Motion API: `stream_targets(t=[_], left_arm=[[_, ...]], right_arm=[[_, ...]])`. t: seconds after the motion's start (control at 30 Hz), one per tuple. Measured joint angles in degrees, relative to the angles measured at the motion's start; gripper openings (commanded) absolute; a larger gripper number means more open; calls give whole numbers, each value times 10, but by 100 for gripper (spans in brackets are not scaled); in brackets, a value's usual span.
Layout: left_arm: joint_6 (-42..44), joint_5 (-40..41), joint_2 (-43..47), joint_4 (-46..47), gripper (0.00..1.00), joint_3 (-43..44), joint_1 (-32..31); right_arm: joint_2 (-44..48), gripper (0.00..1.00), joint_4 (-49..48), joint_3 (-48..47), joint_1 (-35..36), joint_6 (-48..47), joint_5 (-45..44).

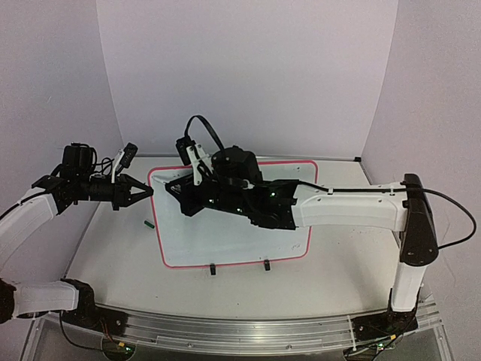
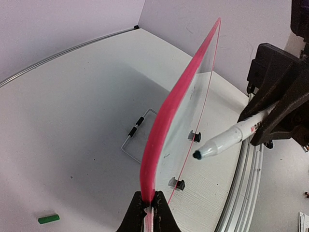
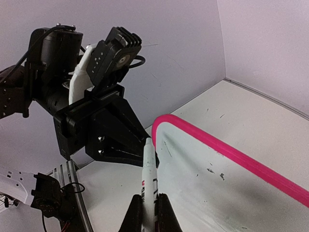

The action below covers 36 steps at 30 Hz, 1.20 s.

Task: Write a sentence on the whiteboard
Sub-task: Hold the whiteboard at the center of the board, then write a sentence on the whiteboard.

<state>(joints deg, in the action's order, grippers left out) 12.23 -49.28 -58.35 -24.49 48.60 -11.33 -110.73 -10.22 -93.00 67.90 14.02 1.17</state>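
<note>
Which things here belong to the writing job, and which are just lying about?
In the job:
whiteboard, its edge gripped by the left pincer
marker, held in the right pincer

Lying about:
small green piece on the table, perhaps the marker's cap

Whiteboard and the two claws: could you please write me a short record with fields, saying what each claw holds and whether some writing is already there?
Whiteboard: white, pink frame, two black clips on its near edge
Left claw: shut on the frame at the board's left edge
Right claw: shut on a marker, uncapped, tip near the board's left end
Writing: no letters visible, only small dark specks
Cap: green, loose on the table, left of the board
</note>
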Motion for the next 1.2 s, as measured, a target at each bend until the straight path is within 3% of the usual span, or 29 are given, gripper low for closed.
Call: stream_targets(t=[0.63, 1.2], left_arm=[[0, 2, -1, 0, 0, 0, 0], [-1, 10, -1, 0, 0, 0, 0]], right_arm=[[-15, 0, 9, -7, -9, 19, -12], [4, 0, -4, 82, -11, 35, 60]])
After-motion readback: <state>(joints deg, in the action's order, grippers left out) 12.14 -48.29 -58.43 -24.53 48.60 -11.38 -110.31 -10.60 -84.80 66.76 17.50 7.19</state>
